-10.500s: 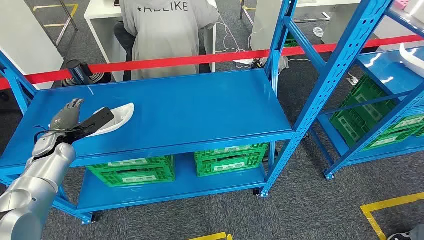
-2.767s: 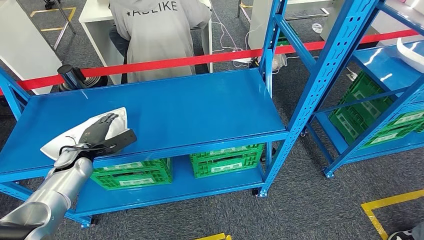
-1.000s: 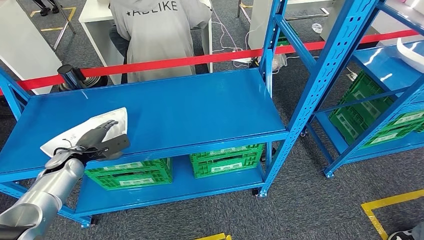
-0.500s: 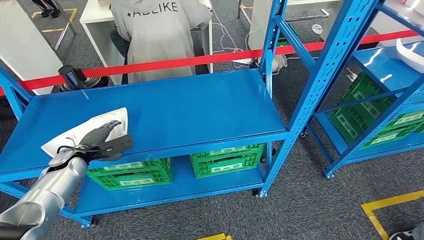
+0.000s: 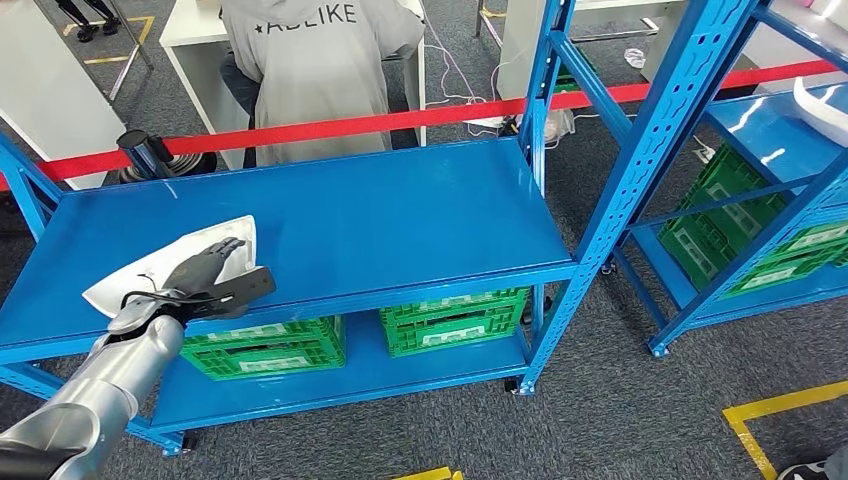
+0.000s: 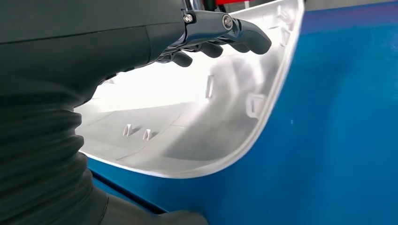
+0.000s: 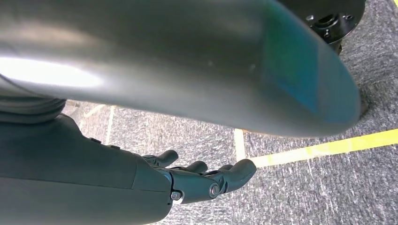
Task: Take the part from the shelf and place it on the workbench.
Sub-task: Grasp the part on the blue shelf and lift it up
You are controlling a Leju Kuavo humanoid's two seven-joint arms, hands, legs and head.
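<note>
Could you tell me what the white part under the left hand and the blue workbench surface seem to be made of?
The white part looks like moulded plastic with a smooth, slightly glossy finish: it is a thin curved shell with small moulded clips and ribs inside. The blue workbench looks like painted sheet metal, smooth and faintly reflective, on perforated blue uprights. The left hand rests over the part.

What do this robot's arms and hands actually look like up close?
The left arm is a smooth, rounded silver tube. It ends in a dark grey left hand with thin black cables looping at the wrist. Up close, a ribbed dark cover sits behind the hand, and the dark fingers have small metal screws. The right hand looks the same: dark, jointed, with visible screws.
</note>
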